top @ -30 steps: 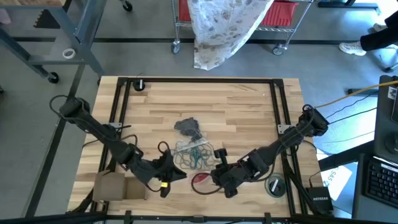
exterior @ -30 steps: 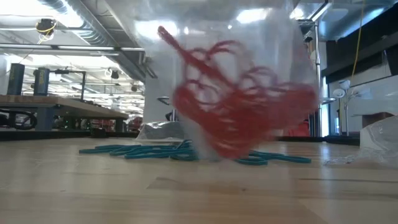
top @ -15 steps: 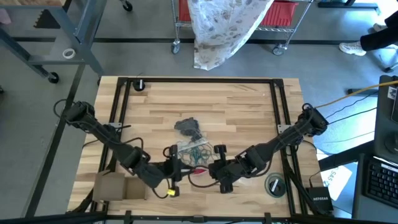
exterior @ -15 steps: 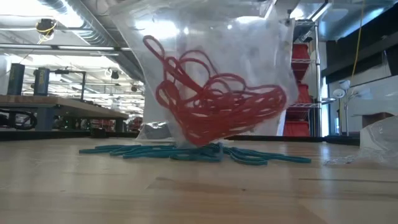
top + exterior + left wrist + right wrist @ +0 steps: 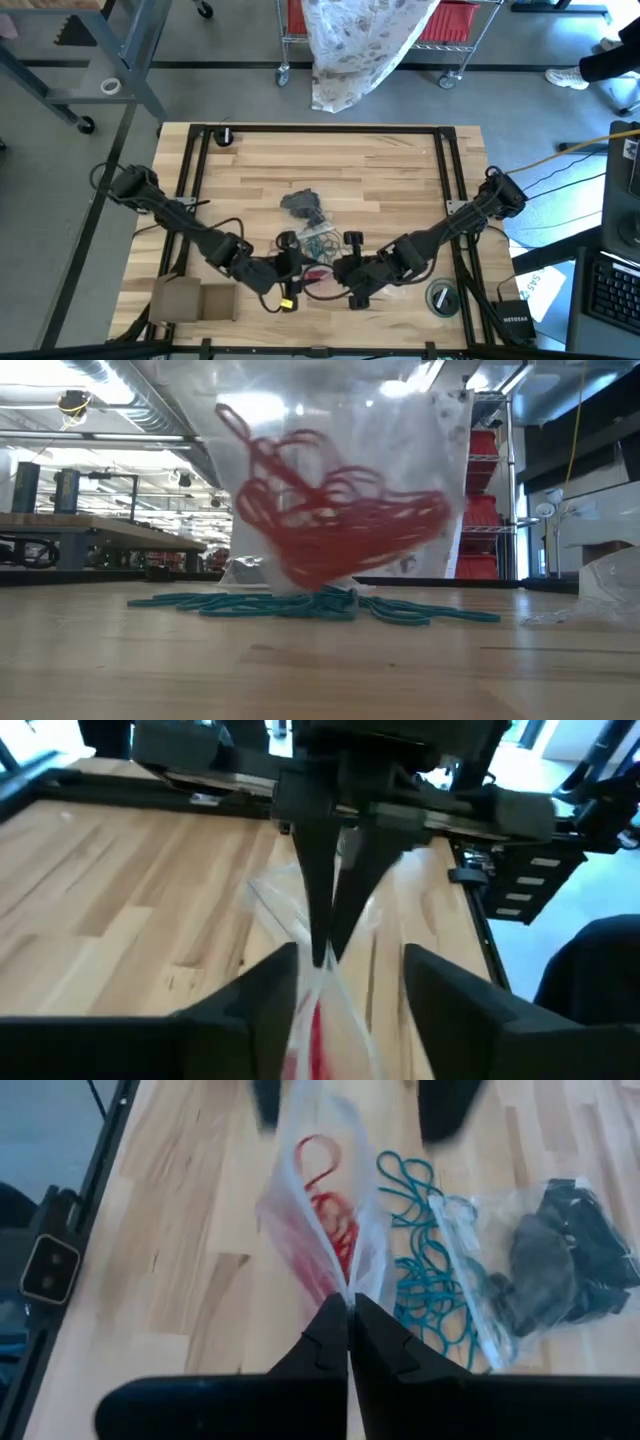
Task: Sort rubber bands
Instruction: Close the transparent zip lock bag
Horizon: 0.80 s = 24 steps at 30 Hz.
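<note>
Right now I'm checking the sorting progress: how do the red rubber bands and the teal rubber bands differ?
The red rubber bands sit inside a clear bag; the teal rubber bands lie loose on the table. The red ones hang lifted, the bag pinched by the right gripper; the teal ones rest flat. Both are tangled bunches of thin loops.

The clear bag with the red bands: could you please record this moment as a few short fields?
bag: clear bag, lifted above the table
contents: red rubber bands
right end effector: shut on the bag's edge
left end effector: open, fingers either side of the bag
on table: teal rubber bands loose; dark solid pieces in a second clear bag
</note>
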Tool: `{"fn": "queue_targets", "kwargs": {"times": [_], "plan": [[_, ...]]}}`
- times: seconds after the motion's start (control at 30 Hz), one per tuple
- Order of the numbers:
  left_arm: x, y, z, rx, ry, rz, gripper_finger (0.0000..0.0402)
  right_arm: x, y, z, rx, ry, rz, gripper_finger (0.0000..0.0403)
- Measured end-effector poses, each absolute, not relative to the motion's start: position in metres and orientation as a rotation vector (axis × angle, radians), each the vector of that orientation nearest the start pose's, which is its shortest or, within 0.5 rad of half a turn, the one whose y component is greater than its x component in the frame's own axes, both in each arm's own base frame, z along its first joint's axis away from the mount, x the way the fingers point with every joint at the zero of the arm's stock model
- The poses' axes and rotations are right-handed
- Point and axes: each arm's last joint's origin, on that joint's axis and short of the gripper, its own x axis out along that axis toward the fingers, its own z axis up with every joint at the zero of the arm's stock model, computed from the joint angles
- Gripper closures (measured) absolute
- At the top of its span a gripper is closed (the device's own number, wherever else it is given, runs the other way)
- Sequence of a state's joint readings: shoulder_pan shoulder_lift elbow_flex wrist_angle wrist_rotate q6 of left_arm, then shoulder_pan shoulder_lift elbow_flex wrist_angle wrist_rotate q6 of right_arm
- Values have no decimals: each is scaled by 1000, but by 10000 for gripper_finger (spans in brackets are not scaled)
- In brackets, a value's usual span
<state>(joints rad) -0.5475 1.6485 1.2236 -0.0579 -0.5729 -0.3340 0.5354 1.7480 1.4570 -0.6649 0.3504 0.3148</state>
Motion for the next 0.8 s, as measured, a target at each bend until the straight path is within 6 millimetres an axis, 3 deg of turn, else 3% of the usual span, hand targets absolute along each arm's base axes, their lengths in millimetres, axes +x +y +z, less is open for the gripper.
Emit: {"fn": "queue_targets", "kwargs": {"times": [0.13, 0.3, 0.43, 0.63, 0.8], "plan": [[330, -174, 271, -82, 418, 112, 185, 330, 181, 272, -91, 844, 32, 403], [334, -170, 269, -92, 437, 92, 173, 330, 181, 271, -79, 847, 25, 403], [336, -168, 267, -122, 477, -12, 172, 330, 181, 272, -75, 845, 25, 403], [339, -163, 258, -108, 525, 10, 174, 332, 182, 273, -62, 822, 30, 403], [339, -160, 255, -121, 551, 35, 206, 331, 182, 273, -64, 826, 30, 403]]}}
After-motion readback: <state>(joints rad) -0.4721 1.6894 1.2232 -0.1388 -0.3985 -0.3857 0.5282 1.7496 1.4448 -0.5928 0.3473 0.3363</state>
